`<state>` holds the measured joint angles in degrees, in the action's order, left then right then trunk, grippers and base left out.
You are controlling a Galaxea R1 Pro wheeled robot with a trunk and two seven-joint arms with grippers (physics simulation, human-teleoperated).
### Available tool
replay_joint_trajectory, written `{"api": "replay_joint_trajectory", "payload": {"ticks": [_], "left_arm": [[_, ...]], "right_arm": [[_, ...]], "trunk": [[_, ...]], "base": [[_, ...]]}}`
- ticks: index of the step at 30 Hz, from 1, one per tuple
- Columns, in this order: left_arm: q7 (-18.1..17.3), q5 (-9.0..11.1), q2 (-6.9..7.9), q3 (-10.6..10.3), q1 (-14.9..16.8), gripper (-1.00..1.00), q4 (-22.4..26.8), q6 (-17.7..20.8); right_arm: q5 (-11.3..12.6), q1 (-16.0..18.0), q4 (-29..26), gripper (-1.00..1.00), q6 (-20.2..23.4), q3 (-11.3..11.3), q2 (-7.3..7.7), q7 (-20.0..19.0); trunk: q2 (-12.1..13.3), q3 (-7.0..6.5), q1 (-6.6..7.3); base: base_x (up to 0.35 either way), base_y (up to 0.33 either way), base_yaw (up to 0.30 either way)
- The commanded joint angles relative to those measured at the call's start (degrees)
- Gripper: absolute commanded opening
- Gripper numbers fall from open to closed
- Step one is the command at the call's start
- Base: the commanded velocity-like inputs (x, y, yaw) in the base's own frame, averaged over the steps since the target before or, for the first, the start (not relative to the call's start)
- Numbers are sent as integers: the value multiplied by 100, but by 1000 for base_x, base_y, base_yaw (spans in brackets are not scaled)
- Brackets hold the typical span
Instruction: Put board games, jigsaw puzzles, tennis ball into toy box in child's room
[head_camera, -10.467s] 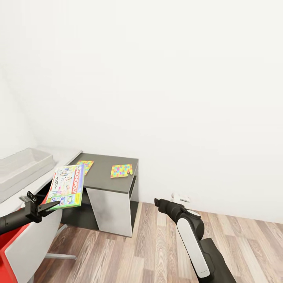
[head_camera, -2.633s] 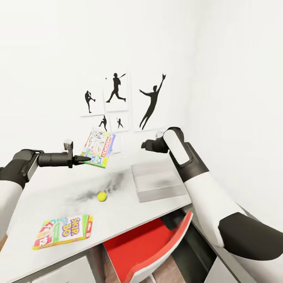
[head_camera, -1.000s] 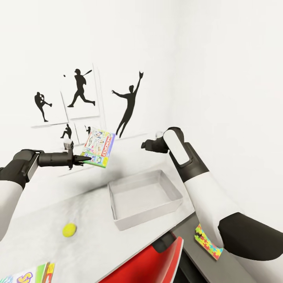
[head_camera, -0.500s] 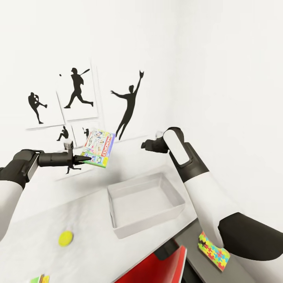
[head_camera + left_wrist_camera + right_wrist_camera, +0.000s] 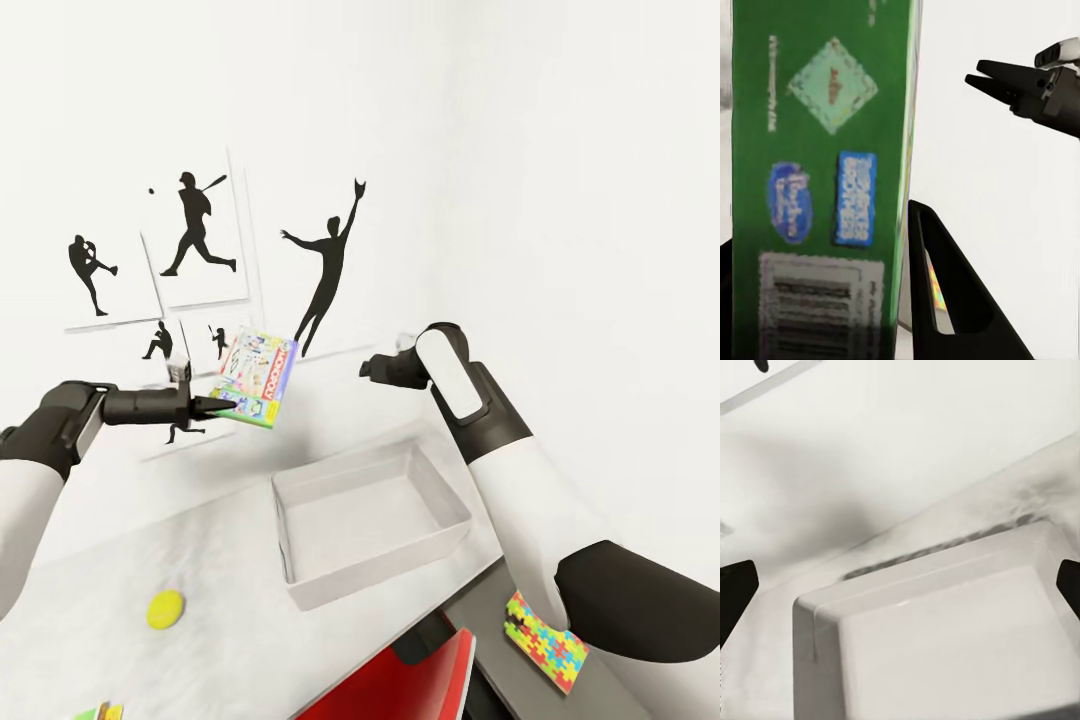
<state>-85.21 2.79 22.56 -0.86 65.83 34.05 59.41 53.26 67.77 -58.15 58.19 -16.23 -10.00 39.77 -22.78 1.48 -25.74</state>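
My left gripper [image 5: 207, 405] is shut on the lower edge of the white board game [image 5: 256, 378], holding it tilted in the air to the upper left of the toy box [image 5: 380, 570]. In the left wrist view the board game's green side [image 5: 825, 180] lies against one finger [image 5: 945, 300]. The light-grey toy box stands empty on the white table [image 5: 120, 540]. My right gripper [image 5: 366, 368] hovers open behind and above it, and the right wrist view looks down on the toy box [image 5: 960, 652]. The tennis ball [image 5: 165, 608] lies on the table. One jigsaw puzzle [image 5: 545, 642] rests on the lower dark-grey section.
A corner of another colourful board game [image 5: 100, 712] peeks in at the table's near left edge. The red chair [image 5: 400, 685] is tucked under the table front. Black silhouette pictures [image 5: 200, 225] hang on the wall behind, and the room's corner wall is close on the right.
The view has swung from the dark corner section to the table and toy box. In the last half second my left gripper carried the board game slightly towards the box.
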Motion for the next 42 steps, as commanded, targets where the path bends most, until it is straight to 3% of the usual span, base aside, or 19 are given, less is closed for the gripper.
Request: {"api": "replay_joint_trajectory", "payload": {"ticks": [1,6,14,19,23,25,28,30,34,39,42], "left_arm": [[6,9,-15,-9,3,-100,-1,45],[32,-11,-240,-25,-15,-100,-174,45],[61,-11,-595,-30,-18,-100,-1078,55],[494,18,-985,77,-18,-100,-1858,-7],[939,12,-1349,363,-18,-100,-2026,11],[1180,10,-1439,418,-18,-100,-2043,10],[1725,34,-1521,492,-18,-100,-2067,14],[1877,44,-1538,585,-18,-100,-2126,14],[2331,47,-1653,933,-18,-100,-2497,10],[2964,47,-1683,1320,-18,-100,-2655,8],[3164,47,-1693,1515,-18,-100,-2777,3]], "right_arm": [[54,7,-3,100,8,-1,0,59],[54,4,-3,100,8,49,0,57],[50,147,-67,100,52,144,0,66],[38,370,-399,100,82,218,0,74],[21,401,-439,100,79,252,0,79],[19,423,-445,100,79,289,0,81],[17,523,-445,100,79,333,0,83],[17,555,-444,100,78,340,0,83],[18,584,-430,100,78,348,0,83],[18,603,-433,100,78,355,0,83],[18,623,-434,100,78,356,0,83]], "trunk": [[-14,14,-4],[-14,14,-4],[-14,14,-4],[-14,14,-4],[-14,14,-4],[-14,14,-4],[-14,14,-4],[-14,14,-4],[-14,14,-4],[-14,14,-4],[-14,14,-4]], "base": [[0,0,0],[0,0,0],[0,0,0],[0,0,0],[0,0,0],[0,0,0],[0,0,0],[0,0,0],[0,0,0],[0,0,0],[0,0,0]]}}
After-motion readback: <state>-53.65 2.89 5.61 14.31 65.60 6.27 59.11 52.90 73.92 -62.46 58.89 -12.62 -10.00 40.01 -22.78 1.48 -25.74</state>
